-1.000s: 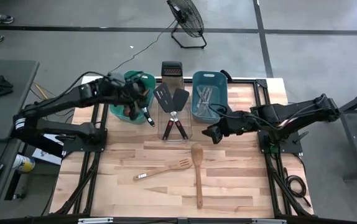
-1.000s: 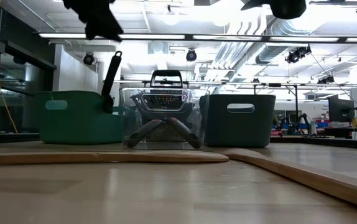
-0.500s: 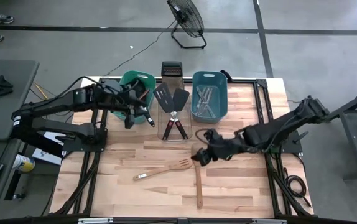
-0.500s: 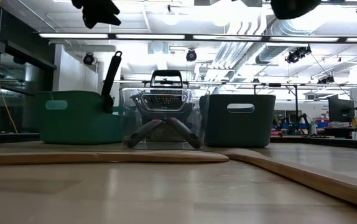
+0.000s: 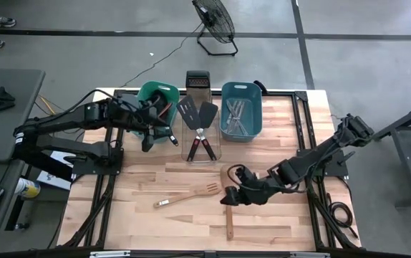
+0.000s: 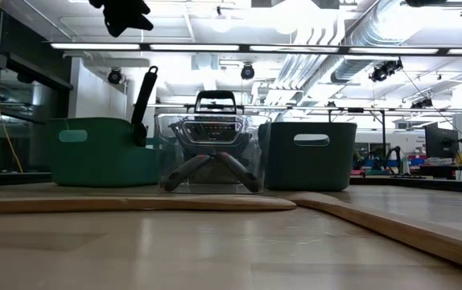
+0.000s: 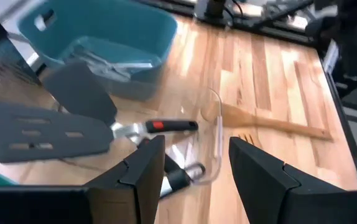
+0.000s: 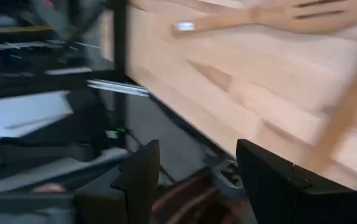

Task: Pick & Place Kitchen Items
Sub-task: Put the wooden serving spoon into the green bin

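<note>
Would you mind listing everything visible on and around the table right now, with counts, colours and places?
Wooden spoon: one, brown, on the table front of centre, lying front to back.
Slotted wooden spatula: one, brown, on the table to the spoon's left.
Black turners: two, black heads, red-and-black handles, lying in the clear tub.
Green tub: one, back left, holding brown and black utensils.
Blue tub: one, back right of centre, holding silver utensils.
Box grater: one, steel, black handle, behind the clear tub.
Floor fan: one, black, on the floor behind the table.
Left gripper: open, empty, beside the green tub.
Right gripper: open, over the wooden spoon's handle.
</note>
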Controlling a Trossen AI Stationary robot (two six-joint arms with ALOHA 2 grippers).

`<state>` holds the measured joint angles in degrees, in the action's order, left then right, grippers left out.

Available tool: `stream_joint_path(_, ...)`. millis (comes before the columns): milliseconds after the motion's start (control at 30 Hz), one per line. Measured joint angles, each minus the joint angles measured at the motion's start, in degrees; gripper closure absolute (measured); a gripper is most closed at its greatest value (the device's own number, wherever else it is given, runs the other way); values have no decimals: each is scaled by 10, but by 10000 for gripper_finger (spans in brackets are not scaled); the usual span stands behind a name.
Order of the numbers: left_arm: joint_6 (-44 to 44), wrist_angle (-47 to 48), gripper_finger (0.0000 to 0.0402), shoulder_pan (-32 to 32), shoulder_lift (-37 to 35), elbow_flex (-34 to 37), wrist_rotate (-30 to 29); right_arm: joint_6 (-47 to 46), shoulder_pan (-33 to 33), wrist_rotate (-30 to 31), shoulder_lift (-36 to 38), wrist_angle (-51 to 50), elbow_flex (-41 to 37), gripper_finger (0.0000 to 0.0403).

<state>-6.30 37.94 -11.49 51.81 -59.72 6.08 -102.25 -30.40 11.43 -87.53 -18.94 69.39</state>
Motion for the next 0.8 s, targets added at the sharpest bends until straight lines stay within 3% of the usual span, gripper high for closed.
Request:
stream_joint_path(133,6,31,224,0,0,0,12,-13,-2,38,-5,3,22,210)
stream_joint_path(267,31,59,224,0,0,0,30,-17,8,31,-31,-14,68,236)
stream_joint_path(567,60,77,224,0,-10,0,81,-94,16,-80,-157,-91,205,289)
stream_joint_path(800,74,90,224,0,-14,0,89,-190,15,-135,-212,-214,235,307)
